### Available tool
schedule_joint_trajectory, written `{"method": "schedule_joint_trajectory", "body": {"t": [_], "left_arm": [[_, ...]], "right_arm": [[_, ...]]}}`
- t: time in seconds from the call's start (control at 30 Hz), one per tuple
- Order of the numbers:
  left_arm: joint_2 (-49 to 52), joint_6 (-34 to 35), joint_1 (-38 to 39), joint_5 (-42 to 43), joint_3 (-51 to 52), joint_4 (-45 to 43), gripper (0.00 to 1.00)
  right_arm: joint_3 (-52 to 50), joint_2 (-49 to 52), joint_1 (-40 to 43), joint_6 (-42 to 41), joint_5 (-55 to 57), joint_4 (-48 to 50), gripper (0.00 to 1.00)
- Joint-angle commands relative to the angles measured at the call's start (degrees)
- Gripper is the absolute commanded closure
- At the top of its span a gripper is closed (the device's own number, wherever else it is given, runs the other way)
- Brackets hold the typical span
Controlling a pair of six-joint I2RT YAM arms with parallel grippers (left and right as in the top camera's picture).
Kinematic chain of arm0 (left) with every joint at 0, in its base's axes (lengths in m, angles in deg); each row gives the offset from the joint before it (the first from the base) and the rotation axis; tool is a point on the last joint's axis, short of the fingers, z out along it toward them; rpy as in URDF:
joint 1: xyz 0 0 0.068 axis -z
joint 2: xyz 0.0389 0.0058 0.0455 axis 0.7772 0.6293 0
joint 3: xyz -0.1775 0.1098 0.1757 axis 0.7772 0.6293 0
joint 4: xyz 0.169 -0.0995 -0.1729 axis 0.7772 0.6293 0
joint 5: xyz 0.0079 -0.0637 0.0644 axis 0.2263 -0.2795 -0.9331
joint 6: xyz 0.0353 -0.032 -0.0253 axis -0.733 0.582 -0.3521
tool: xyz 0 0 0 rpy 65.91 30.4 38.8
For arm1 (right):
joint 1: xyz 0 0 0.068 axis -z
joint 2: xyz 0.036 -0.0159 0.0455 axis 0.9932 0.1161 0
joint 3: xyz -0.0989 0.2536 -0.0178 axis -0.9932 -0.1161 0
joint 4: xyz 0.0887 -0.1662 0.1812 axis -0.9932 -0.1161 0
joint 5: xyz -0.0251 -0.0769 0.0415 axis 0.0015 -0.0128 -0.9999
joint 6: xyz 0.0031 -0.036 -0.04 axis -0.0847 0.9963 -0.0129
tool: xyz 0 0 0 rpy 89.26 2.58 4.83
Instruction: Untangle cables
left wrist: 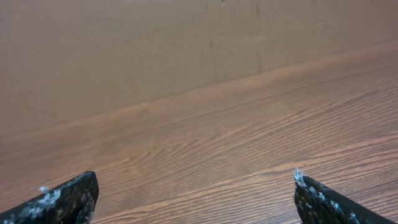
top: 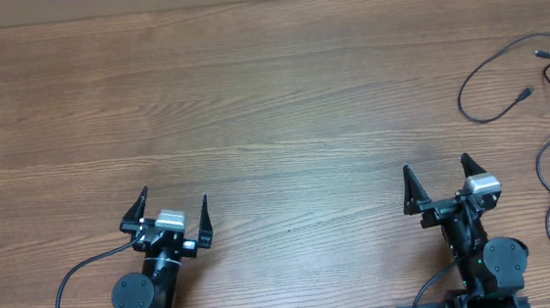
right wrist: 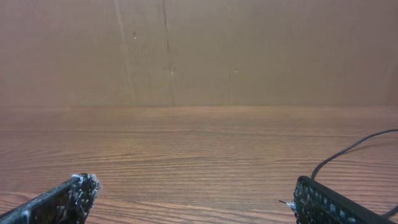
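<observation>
Left end effector [top: 173, 196] and right end effector [top: 435, 164] both spread wide, holding nothing. Thin black cables [top: 525, 93] lie on the worktop [top: 269, 76] at its right edge, apart from both.

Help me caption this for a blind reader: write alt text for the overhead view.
Thin black cables lie in loose loops at the right edge of the wooden table. At the near edge, the left gripper and right gripper sit with fingers open and empty.

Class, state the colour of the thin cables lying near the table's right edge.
Black. The cables show best in the overhead view.
</observation>
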Motion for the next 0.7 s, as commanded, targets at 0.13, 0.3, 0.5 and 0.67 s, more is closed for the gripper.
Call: {"method": "schedule_joint_trajectory", "body": {"t": [0.13,0.3,0.5,0.67], "left_arm": [[-0.5,0.8,-0.3,-0.4,0.2,0.2,0.00],[-0.5,0.8,-0.3,-0.4,0.2,0.2,0.00],[-0.5,0.6,-0.2,-0.7,0.2,0.2,0.00],[-0.5,9.0,-0.2,-6.0,0.2,0.2,0.00]], "right_arm": [[-0.6,-0.5,-0.3,-0.2,0.9,0.1,0.00],[-0.6,-0.5,-0.2,-0.2,0.9,0.1,0.00],[-0.6,-0.5,-0.2,-0.2,0.9,0.1,0.00],[-0.6,-0.5,-0.2,-0.2,0.9,0.1,0.00]]}}
